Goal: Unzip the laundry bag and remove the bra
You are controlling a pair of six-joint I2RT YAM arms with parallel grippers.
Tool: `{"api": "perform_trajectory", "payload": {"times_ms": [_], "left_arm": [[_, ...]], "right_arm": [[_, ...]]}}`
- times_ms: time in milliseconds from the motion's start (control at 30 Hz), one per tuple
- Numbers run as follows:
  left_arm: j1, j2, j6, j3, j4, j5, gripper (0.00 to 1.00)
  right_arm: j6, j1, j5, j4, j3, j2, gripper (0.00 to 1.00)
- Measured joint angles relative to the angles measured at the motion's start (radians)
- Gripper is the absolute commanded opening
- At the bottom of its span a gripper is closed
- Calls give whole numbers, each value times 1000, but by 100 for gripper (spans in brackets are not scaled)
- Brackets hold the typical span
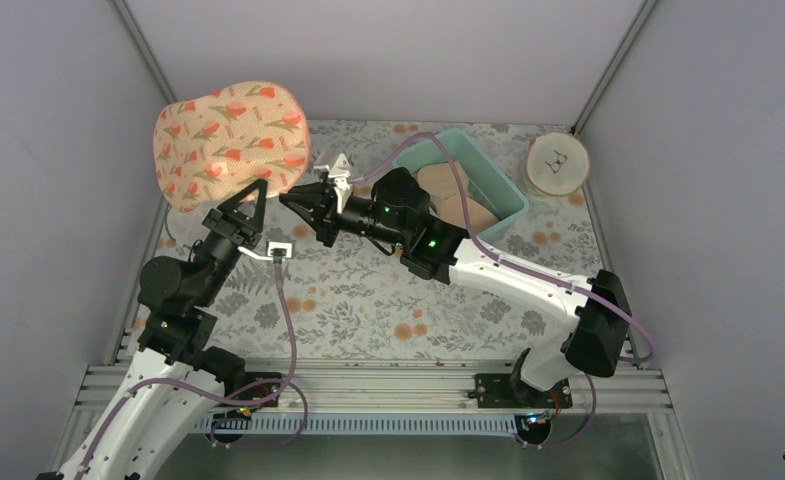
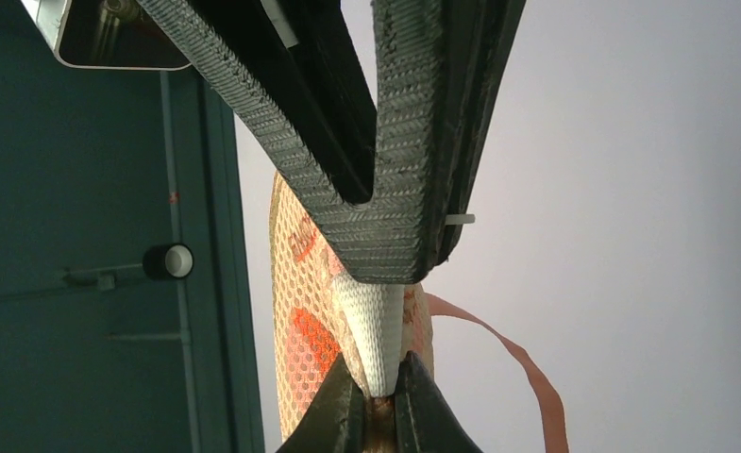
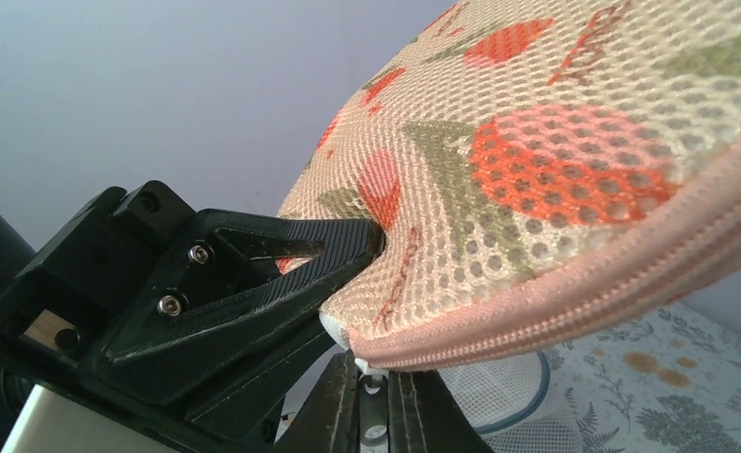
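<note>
The laundry bag point(image 1: 230, 140), peach mesh with orange tulip print, hangs in the air at the back left. My left gripper point(image 1: 260, 185) is shut on a white tab point(image 2: 378, 330) at the bag's lower edge. My right gripper point(image 1: 286, 198) meets it from the right. In the right wrist view its fingertips point(image 3: 338, 411) pinch the small white zipper pull point(image 3: 370, 366) under the bag's rim point(image 3: 574, 302), where the zipper looks closed. The left gripper's fingers point(image 3: 253, 274) clamp the bag beside it. The bra lies in the teal bin. A thin orange strap point(image 2: 527, 368) curls out beside the bag.
A teal bin point(image 1: 498, 175) at the back holds a pale beige bra point(image 1: 458, 205). A round white disc lies in the back right corner. A white mesh disc with a blue rim point(image 3: 508, 396) lies on the floral tablecloth point(image 1: 368, 300) below the bag.
</note>
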Motion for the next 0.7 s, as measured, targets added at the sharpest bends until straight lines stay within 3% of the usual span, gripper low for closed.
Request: {"api": "perform_trajectory", "payload": {"times_ms": [367, 700], "left_arm": [[0, 0, 0, 2, -19, -2, 2], [-6, -23, 3, 24, -201, 63, 2]], "right_arm": [[-27, -2, 12, -24, 0, -1, 3], [-91, -76, 4, -146, -78, -82, 3]]}}
